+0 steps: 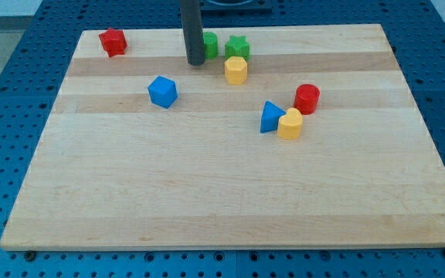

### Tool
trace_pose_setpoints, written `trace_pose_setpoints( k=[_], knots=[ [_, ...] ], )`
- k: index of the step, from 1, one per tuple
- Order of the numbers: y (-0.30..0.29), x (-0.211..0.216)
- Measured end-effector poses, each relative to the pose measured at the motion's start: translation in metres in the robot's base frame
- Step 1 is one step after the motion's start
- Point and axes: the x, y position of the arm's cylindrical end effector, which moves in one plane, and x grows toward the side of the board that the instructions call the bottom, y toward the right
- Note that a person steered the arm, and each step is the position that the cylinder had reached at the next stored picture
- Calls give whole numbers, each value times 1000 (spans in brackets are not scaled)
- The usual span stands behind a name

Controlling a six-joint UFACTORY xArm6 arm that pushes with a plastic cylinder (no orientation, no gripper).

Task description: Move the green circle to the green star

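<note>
**Green circle nearly home, rod pressed to its left side**

Start at the view's left, where the red block [113,42] sits near the board's top corner, well apart from the action. Next you meet the blue block [162,91], a faceted piece lying below and left of the rod, also out of the way.

My tip [195,62] stands on the wooden board [207,193] just left of the green circle [210,44], touching or almost touching it; the rod hides part of that block. The rod carries nothing, since it only shoves. You can read that placement as deliberate: from there, a push towards the view's right drives the circle at the green star [237,46], which lies just beside it with only a slim gap.

Mind the yellow block [236,69] directly below the star, close enough to be nudged if your push angles downward.

Further right, the blue triangle [270,117], a second yellow block [290,123] touching it, and the red cylinder [307,98] cluster together, well apart from the task.
</note>
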Motion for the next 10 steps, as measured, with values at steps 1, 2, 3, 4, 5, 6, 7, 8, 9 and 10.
trace_pose_setpoints(
  k=[1, 2, 3, 4, 5, 6, 7, 8, 9, 10],
  knots=[
    [1, -9],
    [2, -14],
    [2, -15],
    [-8, -15],
    [-8, -15],
    [-8, -15],
    [-8, -15],
    [-9, -18],
    [-18, -19],
    [-18, -32]
  ],
)
